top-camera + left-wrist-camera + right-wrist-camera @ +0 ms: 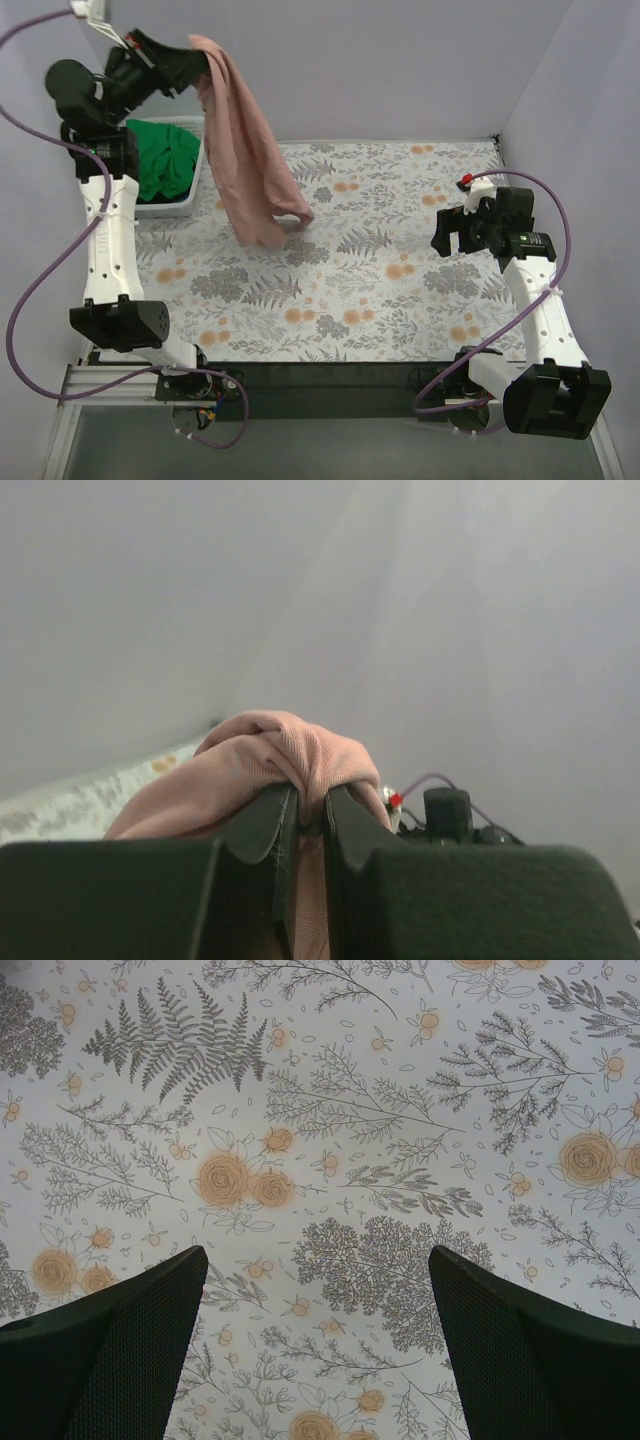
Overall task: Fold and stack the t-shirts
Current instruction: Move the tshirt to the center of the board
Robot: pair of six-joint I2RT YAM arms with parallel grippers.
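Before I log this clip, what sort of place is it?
Probably a lab test cell: plain pale walls box in a floral tablecloth, the left arm and right arm are bolted at its near edge, and a white basket holds a green t-shirt.

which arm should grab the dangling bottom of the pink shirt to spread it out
Likely right. The left gripper is shut on the pink t-shirt, holding it up; the right gripper is open and empty over the floral cloth, free to reach its hanging end.
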